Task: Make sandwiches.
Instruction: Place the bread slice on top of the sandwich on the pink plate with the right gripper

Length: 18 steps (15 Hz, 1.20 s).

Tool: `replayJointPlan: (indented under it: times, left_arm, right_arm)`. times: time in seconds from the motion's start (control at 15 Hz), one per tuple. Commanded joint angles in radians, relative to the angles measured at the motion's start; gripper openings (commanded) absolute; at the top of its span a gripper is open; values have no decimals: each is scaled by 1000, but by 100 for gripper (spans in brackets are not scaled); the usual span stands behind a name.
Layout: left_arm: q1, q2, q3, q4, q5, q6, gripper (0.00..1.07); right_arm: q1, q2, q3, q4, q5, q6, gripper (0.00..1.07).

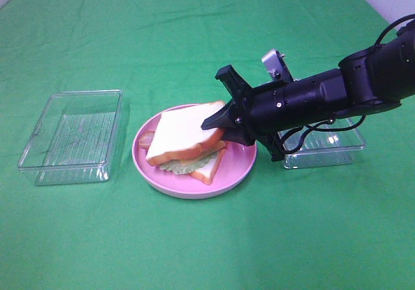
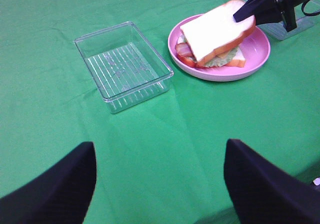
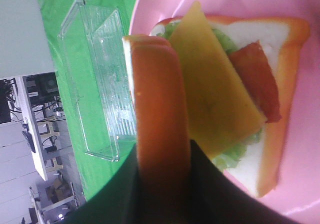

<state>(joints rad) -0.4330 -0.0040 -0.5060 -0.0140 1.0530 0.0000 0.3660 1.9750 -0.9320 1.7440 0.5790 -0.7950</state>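
Here, seen from the high exterior camera, the green cloth fills the foreground, and just beyond the centre of the view stands the round pink plate bearing the sandwich. The sandwich's lower slice lies flat on the plate with pale lettuce showing at its near edge; the upper slice, white with an orange-brown crust, sits tilted above it, its edge toward three o'clock raised. The right gripper reaches in from three o'clock, and its black fingers are closed on the crust of that raised edge, one above and one below the slice. The right wrist view confirms this grip: the crust is pinched between two dark fingers, and beneath it lie the yellow cheese, a reddish-brown bacon strip, the lettuce and the lower slice. At nine o'clock from the plate, near but apart from it, rests an empty clear tray. At three o'clock from the plate, partly hidden behind the right arm, stands a second clear tray. The left gripper appears only in its own wrist view, well apart from the plate, its two black fingers spread wide over bare cloth and holding nothing.
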Motion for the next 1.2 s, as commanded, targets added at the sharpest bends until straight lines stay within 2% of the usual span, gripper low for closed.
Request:
replayJointPlan:
  times: [0.07, 1.2]
  left_arm:
    - [-4, -24, 7, -5, -6, 0, 69]
    - [-4, -24, 7, -5, -6, 0, 69]
  right_arm:
    - [0, 27, -35, 57, 81, -36, 0]
    - [1, 16, -89, 57, 154, -11, 0]
